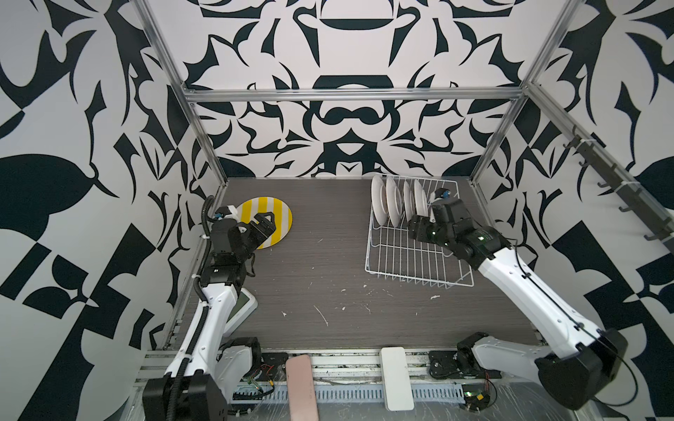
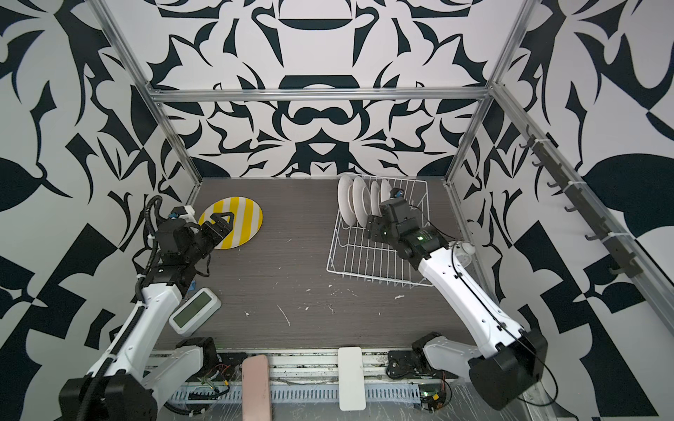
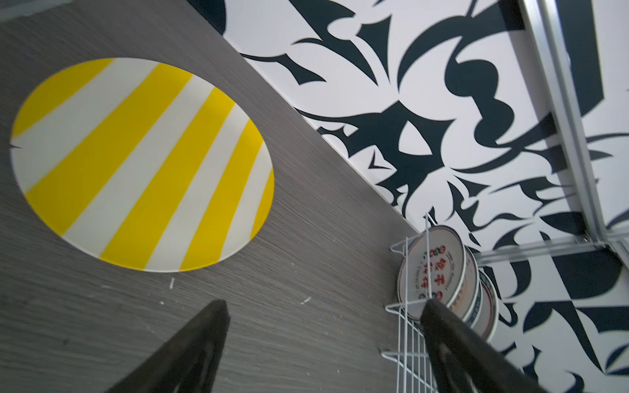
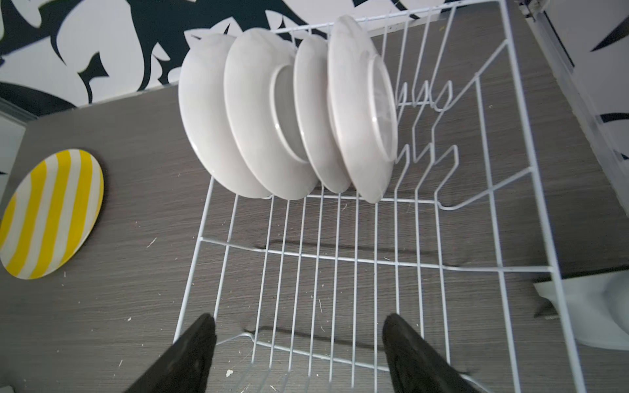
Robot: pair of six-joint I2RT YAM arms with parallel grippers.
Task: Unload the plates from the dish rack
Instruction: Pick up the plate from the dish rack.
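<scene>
Left gripper is hanging wide open, well apart from the dish rack. Nothing is sitting between its two black, wedge-shaped fingers, and they are touching nothing. Mostly bare table is showing in the gap.

Right gripper is hovering over the rack's unfilled end, jaws spread about as wide and gripping nothing. Thin wires are passing under the gap. Cannot tell whether the fingertips are grazing them.

Rack: rectangular basket of thin white-coated wire, with a grid floor, a raised rim and rows of bent upright tines. It is much wider than any plate in it.

Four smaller plates are standing on edge in the rack's tines, at the end away from the right gripper. They are packed close and leaning slightly. Their smooth, plain white backs with raised foot rings are facing the right gripper. Their printed faces are turning the other way, and the outermost one is showing red characters and a thin rim line. The other faces are mostly hidden.

Striped plate: larger, round and glossy, with broad yellow and white bands. It is lying flat, face up, out of the rack and well apart from it, on the side the printed faces are looking toward.

Table is showing a matte grey wood-grain surface with pale flecks and scratches beside the rack.
</scene>
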